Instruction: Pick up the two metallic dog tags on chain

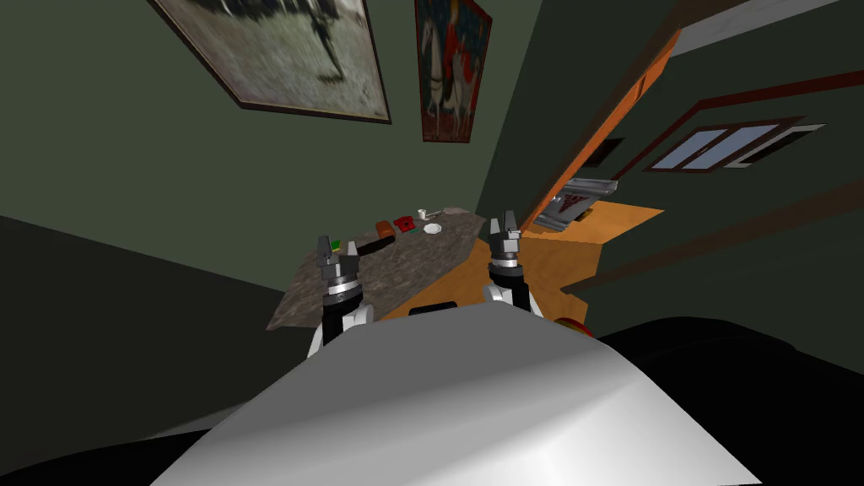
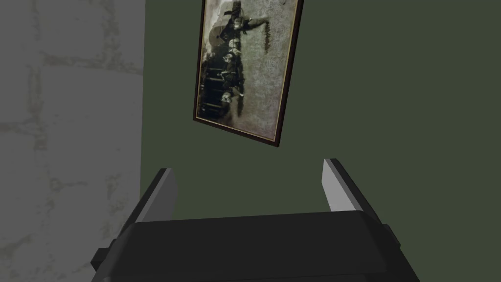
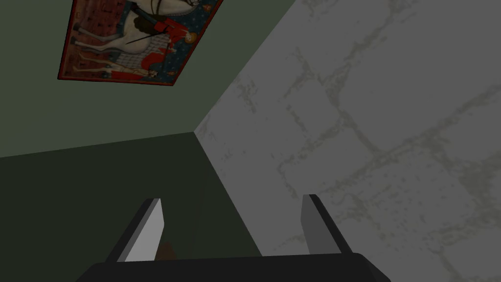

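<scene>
Two grippers up, both released. Faces a speckled grey table [image 1: 396, 270] with a dark green wall behind it. Holds the left gripper [image 1: 337, 253] over the table's near half, fingers [image 2: 335, 186] standing wide apart and pressing nothing. Holds the right gripper [image 1: 501, 228] at the table's right edge, fingers [image 3: 147, 230] likewise spread and bare. Sees a row of small things along the table's far half: a green thing [image 1: 336, 245] nearest, then a dark brown box [image 1: 375, 243], an orange-brown thing [image 1: 385, 229], a red thing [image 1: 406, 224], a pale roundish thing [image 1: 432, 228] just beside the red one, and a white pipe-like thing [image 1: 426, 213] behind it at the table's far end. Cannot pick out the dog tags for certain, too small to tell; perhaps the pale roundish thing, flat on the table, well ahead of both grippers.
</scene>
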